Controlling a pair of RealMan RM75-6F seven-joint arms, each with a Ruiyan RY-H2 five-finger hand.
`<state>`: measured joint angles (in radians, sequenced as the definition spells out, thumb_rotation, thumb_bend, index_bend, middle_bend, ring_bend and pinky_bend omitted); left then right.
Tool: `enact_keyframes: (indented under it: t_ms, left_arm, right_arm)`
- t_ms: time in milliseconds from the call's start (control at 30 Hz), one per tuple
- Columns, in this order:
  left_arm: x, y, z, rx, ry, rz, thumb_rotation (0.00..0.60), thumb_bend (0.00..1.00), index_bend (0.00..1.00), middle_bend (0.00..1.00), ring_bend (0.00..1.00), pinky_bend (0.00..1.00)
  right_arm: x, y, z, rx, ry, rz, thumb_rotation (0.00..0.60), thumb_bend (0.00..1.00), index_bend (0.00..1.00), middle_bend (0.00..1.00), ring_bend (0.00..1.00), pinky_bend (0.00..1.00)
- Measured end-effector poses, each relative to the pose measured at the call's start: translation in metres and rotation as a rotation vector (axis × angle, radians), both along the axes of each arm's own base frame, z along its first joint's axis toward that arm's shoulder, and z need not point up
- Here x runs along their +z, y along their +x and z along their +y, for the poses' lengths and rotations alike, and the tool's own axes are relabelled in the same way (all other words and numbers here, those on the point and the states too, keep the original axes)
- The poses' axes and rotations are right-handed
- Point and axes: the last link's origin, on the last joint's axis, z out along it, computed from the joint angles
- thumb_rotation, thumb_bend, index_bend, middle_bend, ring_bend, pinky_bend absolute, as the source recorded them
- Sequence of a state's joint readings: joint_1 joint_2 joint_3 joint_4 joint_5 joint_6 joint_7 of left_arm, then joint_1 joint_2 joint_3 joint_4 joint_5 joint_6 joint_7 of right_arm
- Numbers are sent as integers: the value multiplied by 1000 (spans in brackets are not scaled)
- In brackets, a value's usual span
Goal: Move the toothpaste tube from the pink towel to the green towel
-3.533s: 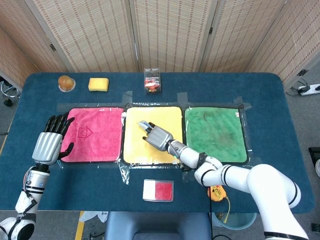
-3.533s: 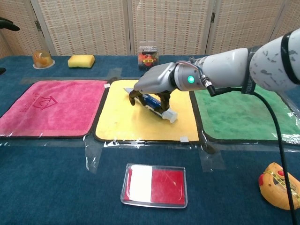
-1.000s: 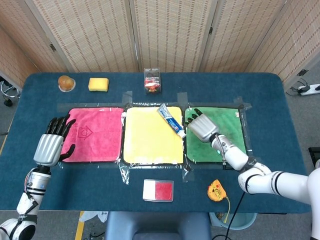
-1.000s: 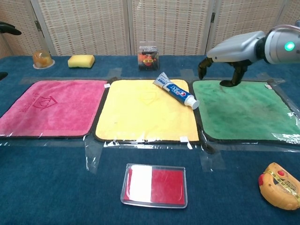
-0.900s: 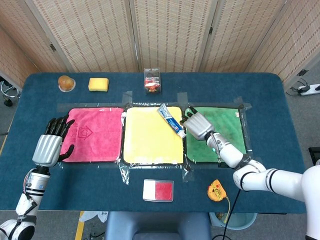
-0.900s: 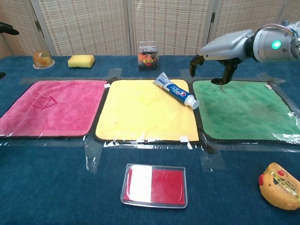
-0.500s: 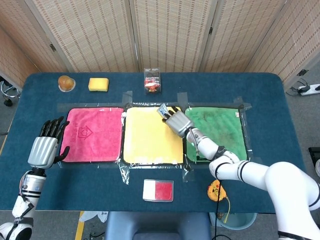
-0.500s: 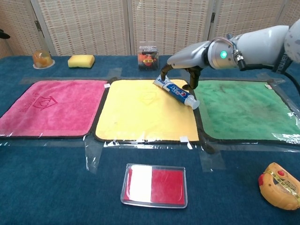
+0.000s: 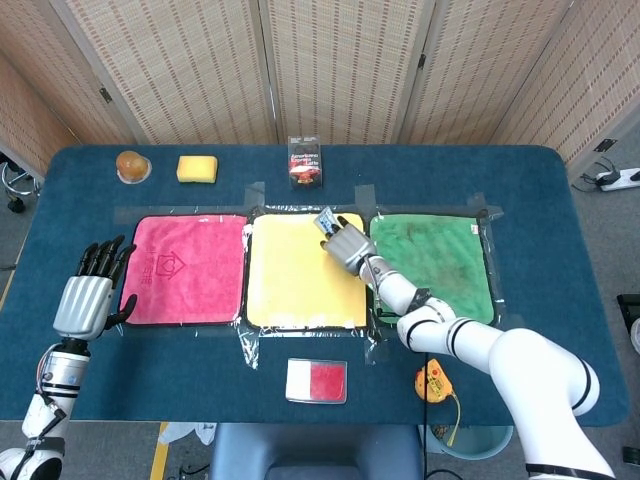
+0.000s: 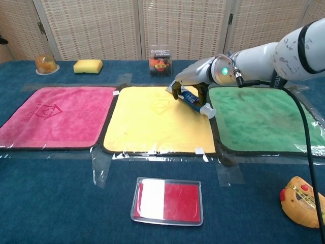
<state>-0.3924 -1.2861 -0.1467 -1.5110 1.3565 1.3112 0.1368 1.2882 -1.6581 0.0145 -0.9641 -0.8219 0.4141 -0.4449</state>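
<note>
**One hand comes back to grab the tube**

One second ago, in the head view, the right hand was over the green towel and the toothpaste tube lay by itself. Now the hand has moved back and covers most of the tube; only the tube's flat end peeks out. The tube lies on the far right part of the yellow towel, not on the pink towel. The left hand hangs near the pink towel with its fingers spread, holding nothing.

In the chest view, the right hand has dropped onto the toothpaste tube and its fingers curl around the tube's middle. The white cap sticks out toward the green towel. It looks like a new grab, so I think one short carry is left.

The tube has blue and red print, but the words are too small to read. The small box at the back of the desk has writing too, also too blurry.
</note>
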Motion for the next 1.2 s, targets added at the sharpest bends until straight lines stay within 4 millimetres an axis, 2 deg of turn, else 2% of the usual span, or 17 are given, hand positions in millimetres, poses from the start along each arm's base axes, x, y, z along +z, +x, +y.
enact_keyframes:
  t_ms: [367, 1000, 1100, 1200]
  left_arm:
    - [-2, 1, 2, -6, -3, -6, 600, 428, 107, 51, 20, 9]
    - [-9, 4, 6, -15, -19, -8, 600, 428, 104, 51, 20, 9]
    - [-8, 3, 6, -14, -19, -7, 600, 428, 103, 51, 20, 9]
    - [-9, 3, 7, -14, -18, -9, 600, 428, 103, 51, 20, 9]
  right_arm:
    - [19, -30, 7, -55, 3, 20, 600, 494, 266, 273, 133, 0]
    - [79, -101, 53, -122, -13, 87, 600, 494, 267, 275, 136, 0]
    - [86, -103, 59, -126, -15, 78, 600, 494, 267, 278, 141, 0]
    - [93, -96, 61, -120, -32, 25, 600, 494, 267, 279, 149, 0]
